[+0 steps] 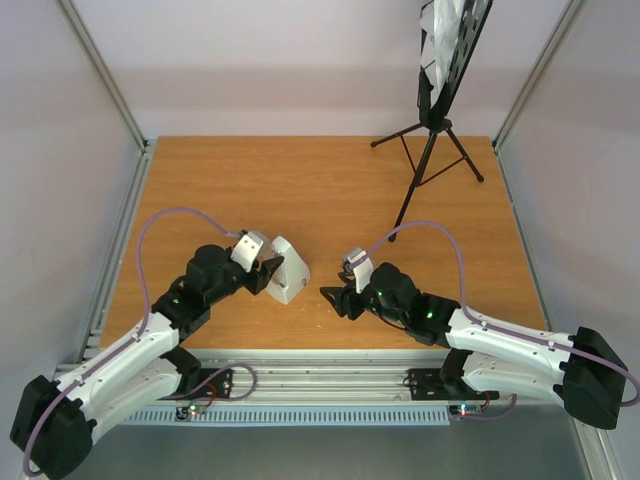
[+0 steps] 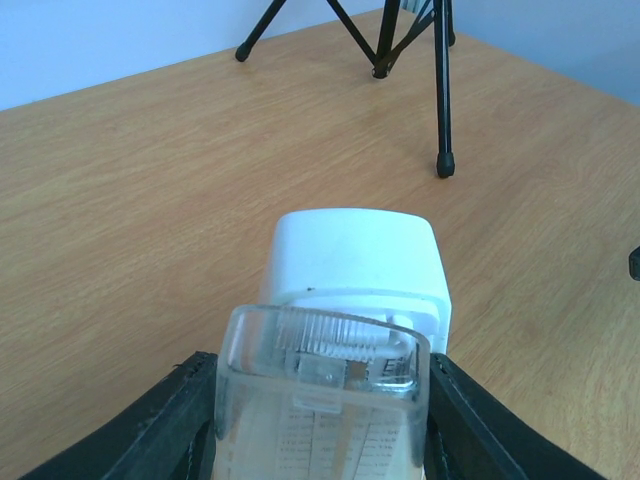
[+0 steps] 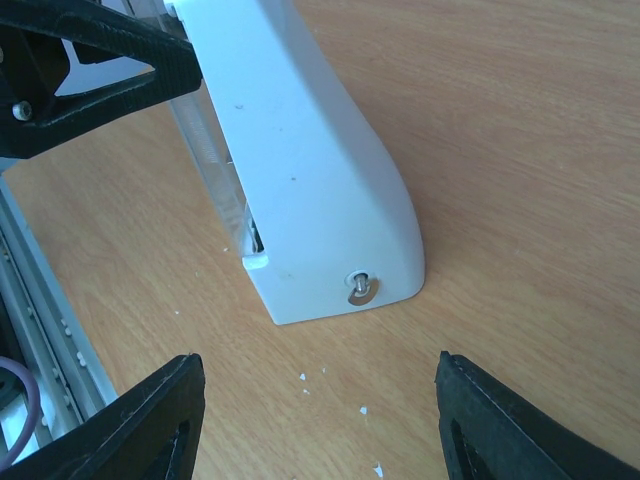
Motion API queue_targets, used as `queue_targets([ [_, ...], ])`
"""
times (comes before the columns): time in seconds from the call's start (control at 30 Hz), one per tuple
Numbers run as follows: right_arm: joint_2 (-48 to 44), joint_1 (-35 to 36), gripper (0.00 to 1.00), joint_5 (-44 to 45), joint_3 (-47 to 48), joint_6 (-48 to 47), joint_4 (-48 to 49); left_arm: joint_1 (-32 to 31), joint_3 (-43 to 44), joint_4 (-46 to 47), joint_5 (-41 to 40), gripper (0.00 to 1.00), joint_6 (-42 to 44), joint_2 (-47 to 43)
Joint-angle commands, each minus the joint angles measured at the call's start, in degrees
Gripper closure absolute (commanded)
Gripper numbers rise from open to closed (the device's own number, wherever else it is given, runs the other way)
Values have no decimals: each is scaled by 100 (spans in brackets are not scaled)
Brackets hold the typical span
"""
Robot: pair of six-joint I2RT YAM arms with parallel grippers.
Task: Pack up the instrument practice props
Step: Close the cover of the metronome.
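While clamping the tilted metronome (image 2: 350, 260) by its clear cover (image 2: 322, 385) in the left gripper (image 1: 268, 270), holds the right gripper (image 3: 320, 420) wide and empty nearby.

My table (image 1: 330, 190) is a light-brown wooden board with clear grain. Toward my near side, about midway across, the white metronome (image 1: 290, 272) is held tilted above the wood. In the far right corner the black music stand (image 1: 433, 108) plants its tripod feet. A few small white flecks (image 3: 362, 410) lie just beside the metronome.
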Motion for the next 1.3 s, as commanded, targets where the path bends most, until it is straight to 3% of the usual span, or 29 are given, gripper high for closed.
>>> queue_targets([
  [0.0, 9, -11, 35, -58, -63, 62, 175, 15, 58, 137, -45, 53, 57, 144],
  [0.57, 100, -14, 35, -58, -77, 88, 245, 15, 44, 235, -263, 50, -27, 240],
  [0.93, 280, -15, 35, -303, -59, 141, 413, 15, 139, 321, 133, 51, -542, 269],
  [1.27, 319, -18, 35, -295, -68, 134, 422, -167, 289, 136, -253, 51, -472, 413],
])
